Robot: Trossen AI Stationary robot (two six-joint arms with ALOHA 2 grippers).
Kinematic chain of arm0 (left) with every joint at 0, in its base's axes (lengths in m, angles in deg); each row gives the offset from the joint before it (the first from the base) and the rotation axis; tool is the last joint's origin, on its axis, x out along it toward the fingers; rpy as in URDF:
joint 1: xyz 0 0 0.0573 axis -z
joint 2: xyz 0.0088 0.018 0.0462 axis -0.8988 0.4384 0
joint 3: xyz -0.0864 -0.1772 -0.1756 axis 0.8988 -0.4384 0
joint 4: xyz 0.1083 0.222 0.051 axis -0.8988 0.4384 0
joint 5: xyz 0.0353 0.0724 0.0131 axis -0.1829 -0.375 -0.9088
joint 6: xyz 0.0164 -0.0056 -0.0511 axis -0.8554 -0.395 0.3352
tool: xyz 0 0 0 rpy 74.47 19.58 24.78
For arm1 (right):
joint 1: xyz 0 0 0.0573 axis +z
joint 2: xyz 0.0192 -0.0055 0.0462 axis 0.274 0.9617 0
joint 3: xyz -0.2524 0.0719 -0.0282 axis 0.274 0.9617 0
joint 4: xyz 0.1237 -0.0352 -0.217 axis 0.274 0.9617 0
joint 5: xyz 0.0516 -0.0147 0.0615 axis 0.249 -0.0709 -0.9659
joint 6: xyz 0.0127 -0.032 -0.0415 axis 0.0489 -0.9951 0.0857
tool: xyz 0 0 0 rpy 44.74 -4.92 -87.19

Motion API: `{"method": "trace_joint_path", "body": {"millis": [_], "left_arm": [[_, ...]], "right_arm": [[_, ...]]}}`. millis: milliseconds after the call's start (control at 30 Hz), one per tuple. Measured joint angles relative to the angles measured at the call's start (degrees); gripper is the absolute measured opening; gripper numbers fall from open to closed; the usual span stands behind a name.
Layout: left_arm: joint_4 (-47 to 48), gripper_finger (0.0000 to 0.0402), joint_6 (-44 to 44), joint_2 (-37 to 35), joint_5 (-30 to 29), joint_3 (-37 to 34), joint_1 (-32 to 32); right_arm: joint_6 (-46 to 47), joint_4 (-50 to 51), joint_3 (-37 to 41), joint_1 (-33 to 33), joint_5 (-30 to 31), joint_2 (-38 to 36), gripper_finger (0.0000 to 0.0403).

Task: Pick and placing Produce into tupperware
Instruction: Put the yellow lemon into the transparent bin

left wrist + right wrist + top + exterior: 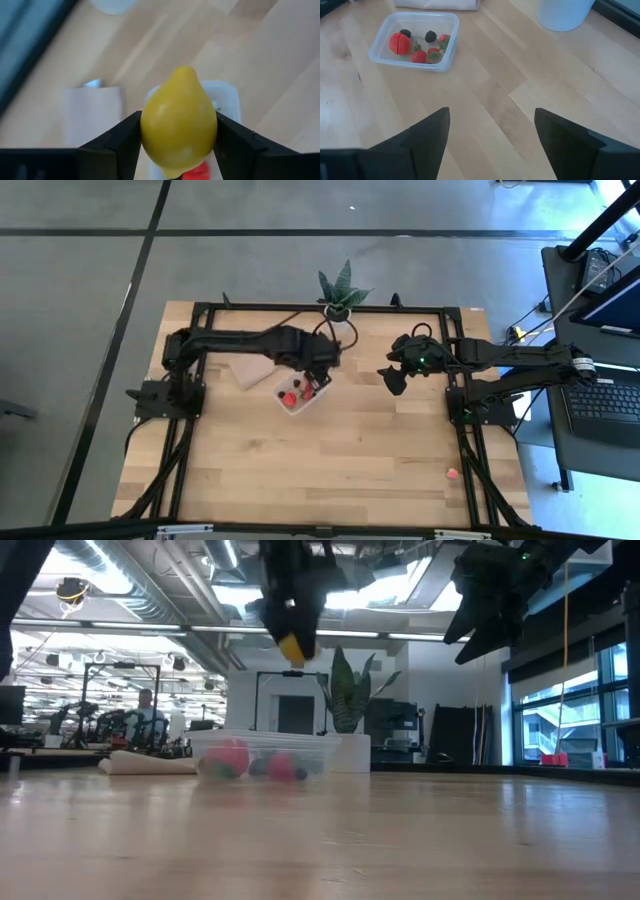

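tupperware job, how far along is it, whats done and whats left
Done: the tupperware already holds a red round piece, strawberries and dark berries. In hand: the left gripper is shut on the lemon, raised above the container. The right gripper waits open to the side, empty. Left: lowering the lemon in, plus one small red piece lying near the table's right edge.

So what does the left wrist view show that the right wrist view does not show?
Only the left wrist view shows the yellow lemon, held in the left gripper above the tupperware.

Only the right wrist view shows all the fruit pieces lying inside the tupperware, and the open right gripper, which holds nothing.

Both show the tupperware, the flat tan piece and the wooden table.
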Motion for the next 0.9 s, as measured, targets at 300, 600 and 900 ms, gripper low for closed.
{"method": "trace_joint_path", "body": {"millis": [300, 600, 900], "left_arm": [[-15.0, 0.0198, -0.9, -0.1, 11.7, -17.5, -5.5], [-23.4, 0.0208, 2.0, -0.1, 14.0, -25.6, -3.5], [-23.9, 0.0222, 0.2, -0.1, 13.2, -25.7, -3.4]], "right_arm": [[-1.2, 1.1, 0.0, 0.0, 0.0, 0.0, 0.0293], [-2.6, 1.1, 0.0, 0.0, 0.1, 0.0, 0.0293], [-2.6, 1.0, 0.0, 0.0, 0.1, 0.0, 0.0293]]}}
